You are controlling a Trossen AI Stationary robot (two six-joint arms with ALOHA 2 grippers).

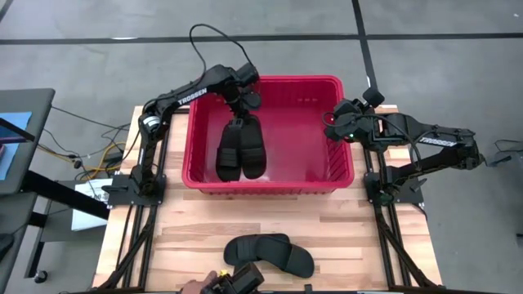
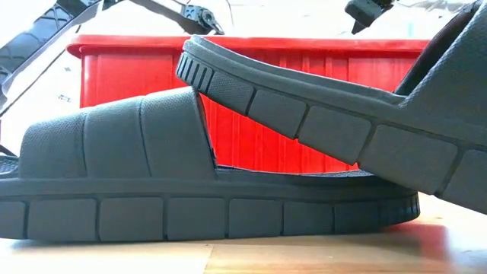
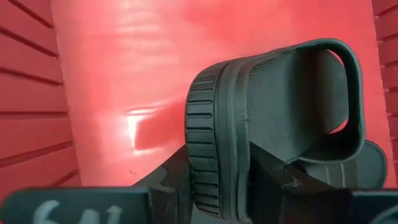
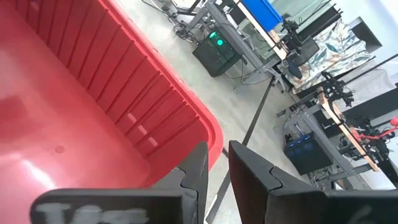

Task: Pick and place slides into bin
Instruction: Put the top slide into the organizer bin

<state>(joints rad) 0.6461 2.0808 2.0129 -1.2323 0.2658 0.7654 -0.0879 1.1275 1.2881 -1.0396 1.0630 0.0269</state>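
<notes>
The red bin stands at the table's far middle. Two black slides lie side by side in it, lengthwise from far to near. My left gripper is over their far ends, inside the bin, and is shut on one slide. My right gripper hovers over the bin's right rim, empty, its fingers a narrow gap apart. Two more slides lie at the table's near edge. One lies flat and the other leans on it by its sole. My left gripper pinches the slide's sole at its end between its two fingers, one on each flat face. The fingers come slanting down from the bin's far side, along the slide. The slide is held end up, with its strap to the near side. I cannot tell whether it rests on the bin floor.
A person's hand holds a dark object at the table's near edge, beside the two loose slides. Bare wood lies between the bin and those slides. The bin's right half holds nothing.
</notes>
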